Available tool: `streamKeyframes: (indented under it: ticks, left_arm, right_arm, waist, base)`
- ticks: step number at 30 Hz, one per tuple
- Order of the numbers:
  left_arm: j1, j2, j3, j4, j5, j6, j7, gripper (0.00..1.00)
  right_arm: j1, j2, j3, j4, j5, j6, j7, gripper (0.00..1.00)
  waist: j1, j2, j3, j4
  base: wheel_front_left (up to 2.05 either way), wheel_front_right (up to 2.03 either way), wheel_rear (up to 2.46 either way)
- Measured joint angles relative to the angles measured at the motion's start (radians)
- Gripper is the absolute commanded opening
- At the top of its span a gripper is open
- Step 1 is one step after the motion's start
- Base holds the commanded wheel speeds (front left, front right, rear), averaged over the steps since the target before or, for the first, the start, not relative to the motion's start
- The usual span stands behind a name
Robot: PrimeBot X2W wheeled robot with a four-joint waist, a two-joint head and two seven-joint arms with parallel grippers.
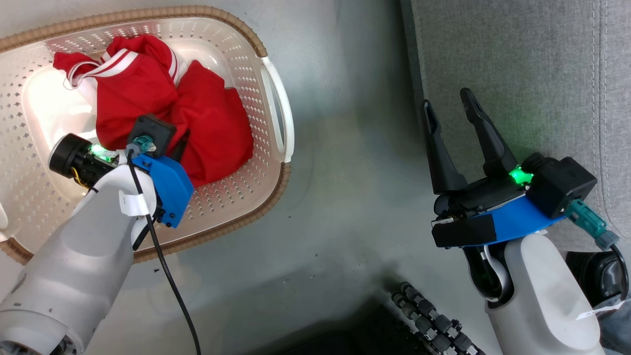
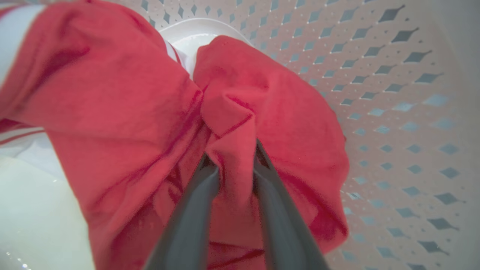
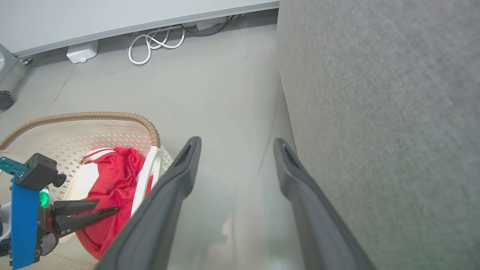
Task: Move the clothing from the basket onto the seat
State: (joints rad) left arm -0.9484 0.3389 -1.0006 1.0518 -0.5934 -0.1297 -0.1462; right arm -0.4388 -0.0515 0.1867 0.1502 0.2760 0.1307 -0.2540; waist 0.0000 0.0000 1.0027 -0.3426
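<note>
The left wrist view gives the close detail. The left gripper [image 2: 232, 152] has its two dark fingers pressed against either side of a raised fold of the clothing [image 2: 123, 112]. The red cloth bunches up between them, so the gripper is narrowed to a pinch rather than spread.

In the head view that contact is hidden behind the wrist and its blue housing, but the whole layout is plain. Both red garments, one with white stripes, lie crumpled inside the basket [image 1: 236, 197]. The basket stands on the floor [image 1: 345, 148] to the robot's left. The right gripper [image 1: 446, 97] hangs wide open and holds nothing, over the near edge of the seat [image 1: 517, 59].

The right wrist view adds the room. A pale wall [image 3: 112, 18] meets the smooth grey floor beyond the basket. A looped white cable [image 3: 157, 47] and a small white box [image 3: 81, 51] lie along its foot. Basket and seat stand apart, with a strip of floor between them.
</note>
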Motion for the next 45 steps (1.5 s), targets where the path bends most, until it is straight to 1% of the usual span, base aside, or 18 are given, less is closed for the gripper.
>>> streamKeyframes:
  ticks: [16, 23, 28, 34, 40, 45]
  left_arm:
    - [-0.024, 0.0, -0.072, 0.022, -0.081, 0.0, -0.023, 0.0]
    - [-0.01, -0.024, -0.078, 0.028, -0.13, 0.0, -0.067, 0.0]
    - [0.023, -0.058, -0.082, 0.03, -0.154, 0.0, -0.095, 0.0]
    - [0.052, -0.111, -0.068, 0.005, -0.173, 0.0, -0.114, 0.0]
    - [0.115, -0.146, -0.007, -0.1, -0.146, 0.0, -0.115, 0.0]
    - [0.187, -0.164, 0.016, -0.167, -0.106, 0.0, -0.115, 0.0]
  right_arm:
    - [-0.014, 0.0, 0.006, 0.011, 0.007, 0.0, -0.006, 1.0]
    - [-0.021, 0.0, 0.002, 0.027, -0.004, 0.0, -0.007, 1.0]
    - [-0.02, 0.0, -0.012, 0.036, -0.026, 0.0, -0.007, 1.0]
    - [-0.004, 0.001, -0.039, 0.053, -0.064, 0.0, 0.008, 1.0]
    - [0.058, 0.002, -0.074, 0.058, -0.091, 0.0, 0.044, 1.0]
    - [0.125, 0.002, -0.085, 0.058, -0.1, 0.0, 0.077, 1.0]
  waist:
    - [0.0, 0.0001, -0.01, 0.001]
    - [0.0, 0.0001, -0.051, 0.019]
    - [-0.0001, 0.0001, -0.115, 0.045]
    - [0.0, 0.0001, -0.22, 0.093]
    - [-0.0001, 0.0001, -0.353, 0.151]
    - [-0.0002, 0.0001, -0.477, 0.197]
  base:
    - [0.0, 0.0, 0.0]
    - [0.0, 0.0, 0.0]
    - [0.0, 0.0, 0.0]
    - [0.0, 0.0, 0.0]
    - [0.0, 0.0, 0.0]
    - [0.0, 0.0, 0.0]
